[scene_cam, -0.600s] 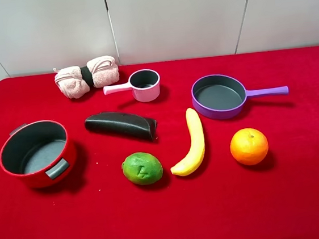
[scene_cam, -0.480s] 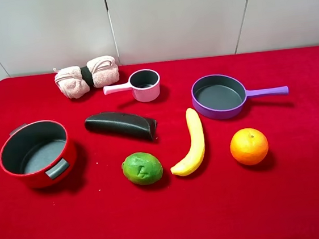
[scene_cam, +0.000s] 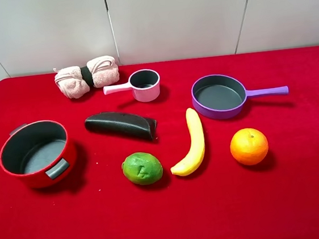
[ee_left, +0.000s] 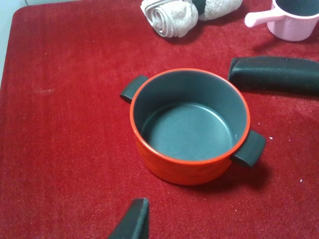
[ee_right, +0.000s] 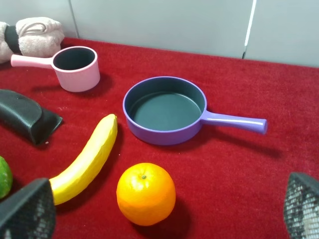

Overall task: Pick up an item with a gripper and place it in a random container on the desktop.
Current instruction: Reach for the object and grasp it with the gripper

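Nothing is gripped yet. The right claw (ee_right: 163, 206) has its fingers wide apart and empty. The left claw (ee_left: 133, 221) shows only one finger, over the red pot (ee_left: 192, 127), but it's wide open. Neither arm is in the overhead view. The lime (scene_cam: 142, 168) sits on the red tabletop (scene_cam: 282, 203) near the middle, just beside the lower end of the banana (scene_cam: 191, 142) and in front of the black object (scene_cam: 121, 125). The pink saucepan (scene_cam: 145, 85) is well behind, past that object.

Risks as I see them:
- The lime is round and sits on cloth, so an off-centre close likely rolls it away or squirts it out.
- The banana side is tight, and a finger coming down there can clip the banana and shove both.
- A low carry line crosses the black object, so it needs lift first.
- The saucepan mouth looks barely wider than the lime and the pan looks light. A rim hit or a nudge on the handle could tip or slide it, and a high release may bounce the lime out.
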`<state>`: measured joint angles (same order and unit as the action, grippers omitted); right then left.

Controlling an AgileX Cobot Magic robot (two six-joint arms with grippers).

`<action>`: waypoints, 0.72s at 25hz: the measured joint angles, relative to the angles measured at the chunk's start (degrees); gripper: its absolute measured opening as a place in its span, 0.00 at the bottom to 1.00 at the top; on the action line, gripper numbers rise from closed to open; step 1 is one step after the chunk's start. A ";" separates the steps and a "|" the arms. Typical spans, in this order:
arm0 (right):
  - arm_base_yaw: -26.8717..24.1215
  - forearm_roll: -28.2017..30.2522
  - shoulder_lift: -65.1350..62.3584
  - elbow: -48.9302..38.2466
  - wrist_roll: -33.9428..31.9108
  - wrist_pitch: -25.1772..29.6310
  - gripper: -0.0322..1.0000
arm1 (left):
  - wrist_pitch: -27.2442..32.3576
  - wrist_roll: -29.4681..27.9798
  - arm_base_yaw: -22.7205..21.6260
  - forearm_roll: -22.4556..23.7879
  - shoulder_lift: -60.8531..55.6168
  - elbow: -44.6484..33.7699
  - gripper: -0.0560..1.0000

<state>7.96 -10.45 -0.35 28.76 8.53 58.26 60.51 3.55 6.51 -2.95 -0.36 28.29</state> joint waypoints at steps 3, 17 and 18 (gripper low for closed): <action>0.00 0.00 0.00 0.00 0.00 0.00 0.70 | 0.00 0.00 0.00 0.00 0.00 0.00 0.99; 0.00 0.00 0.00 0.00 0.00 0.00 0.70 | 0.00 0.00 0.00 0.00 0.00 0.00 0.99; 0.00 0.00 0.00 0.00 0.00 0.00 0.70 | 0.00 0.00 0.00 0.00 0.00 0.00 0.99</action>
<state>7.96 -10.45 -0.35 28.76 8.53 58.26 60.51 3.55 6.51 -2.95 -0.36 28.29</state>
